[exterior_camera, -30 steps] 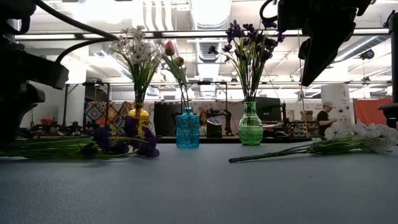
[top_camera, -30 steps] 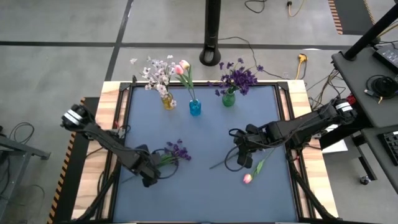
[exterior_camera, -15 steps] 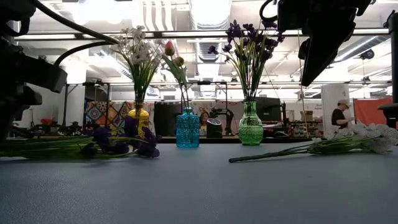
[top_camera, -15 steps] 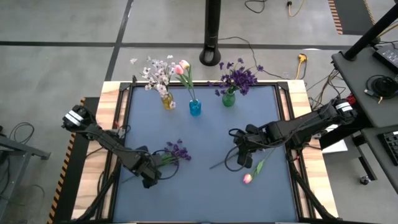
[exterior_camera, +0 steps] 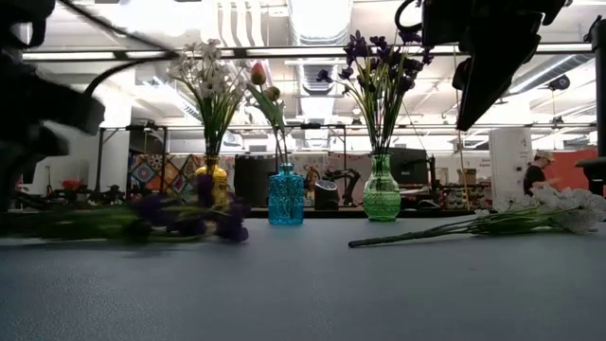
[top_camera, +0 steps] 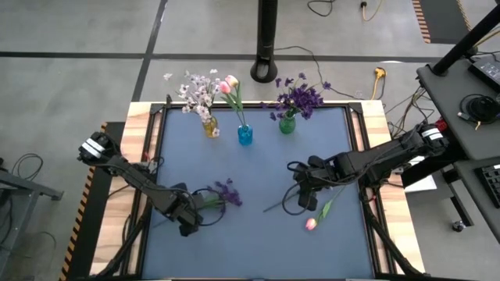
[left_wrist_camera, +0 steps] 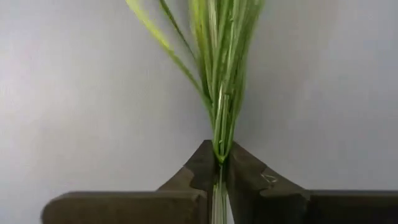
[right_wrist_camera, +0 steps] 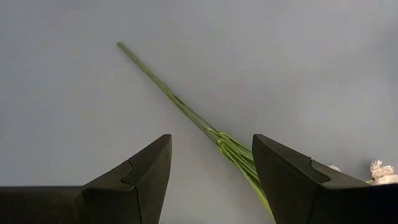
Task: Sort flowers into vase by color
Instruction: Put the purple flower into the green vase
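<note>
Clamping on the purple flower's [top_camera: 226, 192] stem, your left gripper [left_wrist_camera: 219, 163] sits near-left on the table; stem's long axis runs right from the jaws, blooms twd centre. Green vase [top_camera: 287, 124] w/ purple blooms is far-right of it. Right gripper [right_wrist_camera: 211, 163] hangs open over the white flower's [top_camera: 311, 224] stem

High view: we look straight down on the whole table [top_camera: 258, 234].
Low view: we sit at table level, facing the vases [exterior_camera: 286, 194].
Wrist views: close above the table.
Shared: table, vases.
</note>
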`<action>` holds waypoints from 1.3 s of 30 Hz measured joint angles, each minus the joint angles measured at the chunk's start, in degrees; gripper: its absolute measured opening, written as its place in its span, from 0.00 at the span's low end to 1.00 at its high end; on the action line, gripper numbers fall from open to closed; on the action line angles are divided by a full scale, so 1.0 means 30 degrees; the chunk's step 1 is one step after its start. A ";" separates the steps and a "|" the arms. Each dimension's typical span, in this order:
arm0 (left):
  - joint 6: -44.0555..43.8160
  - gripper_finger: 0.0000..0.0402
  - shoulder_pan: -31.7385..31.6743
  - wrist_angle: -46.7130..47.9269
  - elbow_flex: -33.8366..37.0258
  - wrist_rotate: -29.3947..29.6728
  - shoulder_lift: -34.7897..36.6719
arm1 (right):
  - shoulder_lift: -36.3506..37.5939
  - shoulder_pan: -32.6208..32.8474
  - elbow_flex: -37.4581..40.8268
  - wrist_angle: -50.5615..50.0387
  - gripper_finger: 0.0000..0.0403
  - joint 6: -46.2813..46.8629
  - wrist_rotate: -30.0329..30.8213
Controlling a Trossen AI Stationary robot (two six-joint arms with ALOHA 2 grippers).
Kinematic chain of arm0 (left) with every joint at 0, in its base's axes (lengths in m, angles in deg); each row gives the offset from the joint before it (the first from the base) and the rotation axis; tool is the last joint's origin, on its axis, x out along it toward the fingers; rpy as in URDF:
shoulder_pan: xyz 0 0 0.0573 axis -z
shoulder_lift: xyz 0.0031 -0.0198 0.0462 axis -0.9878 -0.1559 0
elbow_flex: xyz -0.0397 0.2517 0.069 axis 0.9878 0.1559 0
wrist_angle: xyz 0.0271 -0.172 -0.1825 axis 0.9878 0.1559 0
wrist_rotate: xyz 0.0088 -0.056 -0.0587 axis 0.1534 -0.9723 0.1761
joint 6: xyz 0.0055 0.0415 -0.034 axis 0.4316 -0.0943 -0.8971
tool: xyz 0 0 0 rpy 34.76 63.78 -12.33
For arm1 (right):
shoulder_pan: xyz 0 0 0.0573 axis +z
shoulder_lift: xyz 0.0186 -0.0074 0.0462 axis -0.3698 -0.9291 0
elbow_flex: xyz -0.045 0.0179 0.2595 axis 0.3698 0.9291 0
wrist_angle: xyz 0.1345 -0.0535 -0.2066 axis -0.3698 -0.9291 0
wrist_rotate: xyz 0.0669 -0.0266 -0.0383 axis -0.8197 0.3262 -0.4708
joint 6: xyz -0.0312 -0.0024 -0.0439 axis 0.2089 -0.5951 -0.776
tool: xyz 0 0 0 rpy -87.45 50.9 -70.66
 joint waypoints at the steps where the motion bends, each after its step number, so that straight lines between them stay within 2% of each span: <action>1: 0.0278 0.02 -0.0006 -0.0033 -0.0191 0.0489 0.0063 | 0.0000 -0.0001 0.0000 0.0000 0.53 -0.0185 0.0000; 9: 0.2916 0.01 0.0000 -0.0036 -0.2414 0.4590 0.1969 | 0.0000 0.0059 0.0001 0.0066 0.53 -0.1295 0.0076; 15: 0.4987 0.00 0.0284 -0.0423 -0.3404 0.8764 0.4611 | 0.0007 0.0616 0.0362 0.0248 0.53 -0.1762 0.1529; 18: 0.7623 0.00 0.0278 -0.2462 -0.3453 1.0637 0.5744 | 0.0007 0.0869 0.0920 0.1731 0.53 -0.2024 0.2318; 22: 1.3066 0.01 0.0194 -0.7437 -0.3108 1.2196 0.6649 | 0.0007 0.0931 0.1993 0.5830 0.53 -0.3458 0.2531; 26: 1.8377 0.01 0.0195 -1.1796 -0.2950 1.2314 0.6955 | 0.0007 0.0924 0.3163 1.2082 0.53 -0.6244 0.3035; 29: 2.0898 0.01 -0.0010 -1.3779 -0.2950 1.2309 0.7018 | -0.0014 0.0924 0.4015 1.7675 0.53 -0.9058 0.3038; 33: 2.2603 0.01 -0.0748 -1.5753 -0.2931 1.2149 0.6691 | -0.0462 0.0924 0.4481 2.4010 0.53 -1.2237 0.3016; 37: 2.3236 0.01 -0.2043 -1.7734 -0.2485 0.9657 0.5810 | -0.1529 0.0924 0.4458 2.8248 0.53 -1.4470 0.2782; 39: 2.3285 0.01 -0.2530 -1.8464 -0.2163 0.9347 0.5425 | -0.2158 0.0917 0.4402 2.9434 0.53 -1.5127 0.2505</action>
